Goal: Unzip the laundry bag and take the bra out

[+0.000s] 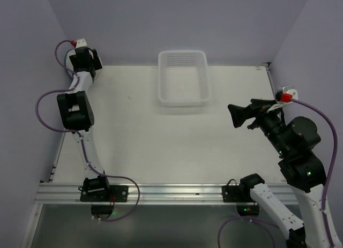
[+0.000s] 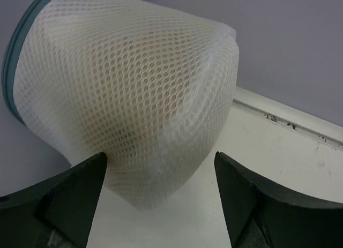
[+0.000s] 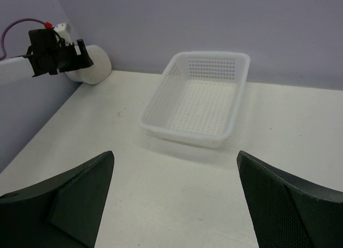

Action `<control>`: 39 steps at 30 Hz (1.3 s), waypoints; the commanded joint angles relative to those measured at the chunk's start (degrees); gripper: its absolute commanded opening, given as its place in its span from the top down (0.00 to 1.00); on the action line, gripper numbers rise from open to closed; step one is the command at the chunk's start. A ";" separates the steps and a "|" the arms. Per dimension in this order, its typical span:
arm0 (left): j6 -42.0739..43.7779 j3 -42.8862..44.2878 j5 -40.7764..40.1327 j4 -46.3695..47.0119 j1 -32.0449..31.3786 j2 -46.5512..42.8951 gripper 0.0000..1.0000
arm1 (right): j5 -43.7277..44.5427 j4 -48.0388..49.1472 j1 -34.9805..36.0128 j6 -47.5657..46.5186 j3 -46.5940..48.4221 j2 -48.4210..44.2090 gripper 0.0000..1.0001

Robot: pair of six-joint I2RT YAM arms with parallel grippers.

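Translucent white mesh dome laundry bag (image 2: 134, 98), dark zip rim, sits in the far-left table (image 2: 278, 151) corner. My left gripper (image 2: 161, 157) straddles it, jaws wide, not clamped. I reckon that's to pin it for unzipping. Right gripper (image 3: 174, 154) gapes empty, well apart.

A white table (image 1: 161, 151) is enclosed by plain lavender walls (image 1: 182, 17) at 9, 12 and 3 o'clock; an aluminium rail (image 1: 171, 193) is fixed along its 6 o'clock edge.
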 commanded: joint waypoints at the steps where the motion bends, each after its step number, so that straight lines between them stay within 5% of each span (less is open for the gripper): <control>1: 2.84 7.35 1.23 5.33 1.17 3.14 0.16 | -2.19 1.08 0.18 2.27 1.39 3.37 0.01; 5: 3.98 9.29 3.34 6.21 1.26 6.39 0.43 | -4.13 -1.64 0.18 3.06 4.11 6.79 0.01; 9: 4.42 8.33 5.63 5.25 1.08 4.65 0.90 | -3.96 -4.55 0.18 3.68 6.67 10.14 0.01; 11: 4.60 3.95 5.46 4.98 0.64 -0.07 1.00 | -4.48 -5.87 0.18 4.21 8.07 11.72 0.01; 16: 6.62 -11.15 -1.38 1.49 -4.70 -13.01 1.00 | -6.07 -5.36 0.09 4.21 6.07 11.21 0.01; 23: 10.49 -23.54 -29.99 -12.15 -18.51 -25.84 1.00 | -13.09 1.78 0.18 4.82 -2.73 4.44 0.01; 27: 9.17 -34.17 -34.53 -18.90 -24.04 -32.09 1.00 | -13.63 0.90 0.18 4.82 -4.93 1.98 0.01; 30: 4.44 -39.64 -34.80 -25.39 -30.19 -35.78 1.00 | -13.19 0.64 0.18 5.96 -6.68 -0.22 0.01; 33: -2.23 -41.94 -36.72 -33.91 -42.90 -37.11 1.00 | -12.92 1.16 0.09 7.11 -8.00 -1.98 0.01; 39: -23.07 -42.13 -34.80 -44.85 -60.51 -31.58 1.00 | -11.17 0.72 0.18 7.90 -9.94 -5.05 0.01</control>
